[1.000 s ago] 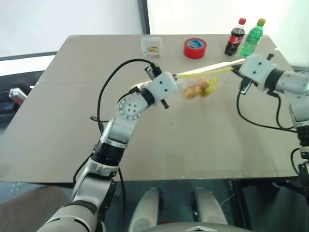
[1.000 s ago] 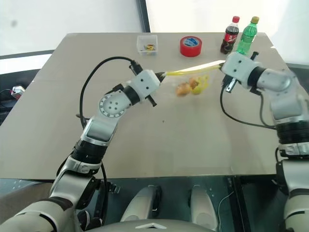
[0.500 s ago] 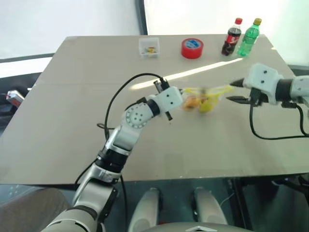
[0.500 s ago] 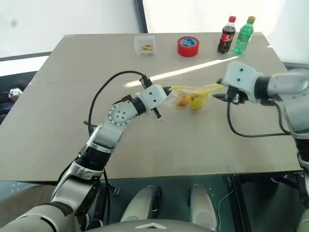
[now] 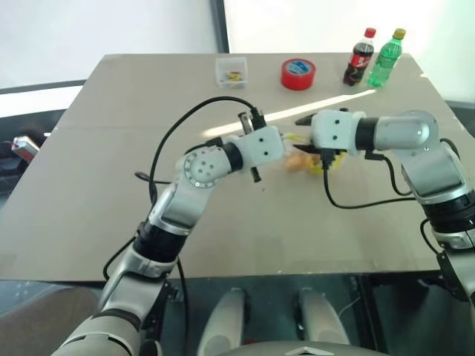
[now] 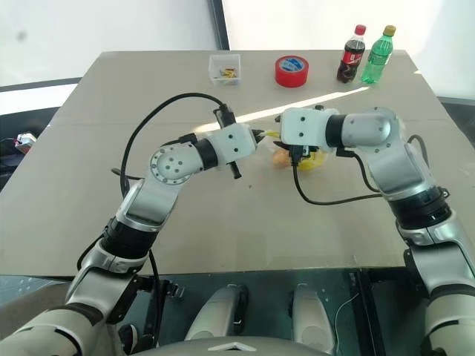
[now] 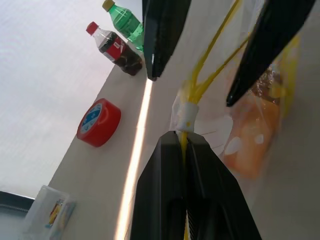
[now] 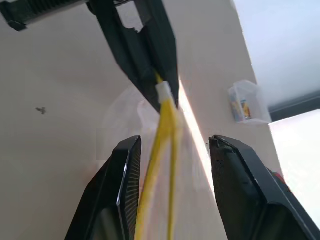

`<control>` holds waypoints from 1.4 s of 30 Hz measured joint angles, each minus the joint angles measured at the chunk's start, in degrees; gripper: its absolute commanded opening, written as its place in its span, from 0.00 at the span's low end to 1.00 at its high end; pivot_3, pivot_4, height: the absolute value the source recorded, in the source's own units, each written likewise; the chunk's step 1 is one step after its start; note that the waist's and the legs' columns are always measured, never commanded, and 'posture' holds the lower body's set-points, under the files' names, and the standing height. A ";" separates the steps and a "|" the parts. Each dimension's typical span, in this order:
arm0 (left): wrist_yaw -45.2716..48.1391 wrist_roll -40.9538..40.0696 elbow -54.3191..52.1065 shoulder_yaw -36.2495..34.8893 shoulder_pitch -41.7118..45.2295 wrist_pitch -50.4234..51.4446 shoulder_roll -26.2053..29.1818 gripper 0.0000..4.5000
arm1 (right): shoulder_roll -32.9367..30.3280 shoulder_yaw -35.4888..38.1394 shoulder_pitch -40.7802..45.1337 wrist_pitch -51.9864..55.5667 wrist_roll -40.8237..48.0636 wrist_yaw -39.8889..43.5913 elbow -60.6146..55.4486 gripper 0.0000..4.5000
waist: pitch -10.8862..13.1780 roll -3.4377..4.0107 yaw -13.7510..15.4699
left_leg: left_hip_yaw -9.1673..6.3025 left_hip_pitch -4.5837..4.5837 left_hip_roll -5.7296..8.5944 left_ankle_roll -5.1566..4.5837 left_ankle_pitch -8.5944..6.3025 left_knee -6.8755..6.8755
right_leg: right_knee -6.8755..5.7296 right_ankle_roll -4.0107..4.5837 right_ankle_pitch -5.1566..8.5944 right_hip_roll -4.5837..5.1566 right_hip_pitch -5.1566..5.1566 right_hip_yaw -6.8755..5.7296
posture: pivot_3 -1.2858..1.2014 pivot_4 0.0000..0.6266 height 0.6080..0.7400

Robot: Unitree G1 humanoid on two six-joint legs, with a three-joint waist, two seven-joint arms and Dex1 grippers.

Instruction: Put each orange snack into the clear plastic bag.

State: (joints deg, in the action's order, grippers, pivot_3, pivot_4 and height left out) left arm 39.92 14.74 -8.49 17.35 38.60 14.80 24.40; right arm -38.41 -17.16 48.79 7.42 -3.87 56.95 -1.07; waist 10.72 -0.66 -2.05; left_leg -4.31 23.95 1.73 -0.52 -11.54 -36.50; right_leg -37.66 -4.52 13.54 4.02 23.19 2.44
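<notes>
No text can be read: the labels on the cola bottle (image 5: 361, 57), green bottle (image 5: 386, 57) and red tape roll (image 5: 298, 73) are illegible.

Glossy clear plastic bag (image 7: 252, 125), matt table (image 5: 334, 222)

Far desk (image 5: 111, 222) edge: small clear box (image 5: 231, 72), red tape roll (image 5: 298, 74), cola bottle (image 5: 359, 57) just beside green bottle (image 5: 384, 59).
</notes>
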 measured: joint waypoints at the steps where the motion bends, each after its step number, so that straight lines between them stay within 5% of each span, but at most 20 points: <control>1: 0.00 -0.01 0.00 0.00 0.00 0.11 0.00 0.00 | 0.60 -0.01 0.00 -0.51 -0.21 -0.01 0.35 0.48 | 0.00 0.00 0.00 | 0.00 0.00 0.00 0.00 0.00 0.00 | 0.00 0.00 0.00 0.00 0.00 0.00 | 0.52 0.24 1.00; 4: 0.00 -0.03 0.00 0.28 0.00 0.46 -0.05 0.00 | 1.88 -0.07 0.00 -1.88 -0.26 0.05 0.75 0.40 | 0.00 0.00 0.03 | 0.00 0.00 0.00 0.00 0.00 0.00 | -0.01 0.00 0.00 0.00 0.00 0.00 | 0.52 0.24 1.00; 25: 0.00 -0.25 0.27 0.65 0.03 0.02 0.33 0.00 | 4.35 -0.09 0.00 -4.04 -0.62 1.48 -0.24 0.40 | 0.00 0.00 -0.07 | 0.00 0.00 0.00 0.00 0.00 0.00 | -0.03 0.00 0.00 0.00 0.00 0.01 | 0.52 0.24 1.00; 30: -0.03 -0.25 0.28 0.75 0.03 0.02 0.29 0.00 | 4.27 -0.09 -0.01 -4.64 -1.31 1.48 -0.22 0.01 | 0.00 0.00 -0.07 | 0.00 0.00 0.00 0.00 0.00 0.00 | -0.02 0.00 0.00 0.00 0.00 0.01 | 0.52 0.24 1.00; 42: -0.04 -0.24 1.02 0.85 0.03 -0.01 0.01 0.00 | 3.59 -0.09 -0.37 -5.11 -2.43 1.47 -0.24 0.01 | 0.00 0.00 -0.06 | 0.00 0.00 0.00 0.00 0.00 0.00 | -0.03 0.00 0.00 0.00 0.00 0.01 | 0.52 0.24 1.00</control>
State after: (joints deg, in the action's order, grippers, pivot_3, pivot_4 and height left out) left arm 39.88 14.50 -7.47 18.20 38.62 14.78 24.42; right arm -34.82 -17.25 48.42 2.32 -6.30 58.42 -1.31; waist 10.72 -0.65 -2.10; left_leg -4.31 23.95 1.73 -0.52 -11.54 -36.50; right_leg -37.69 -4.52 13.54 4.02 23.19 2.45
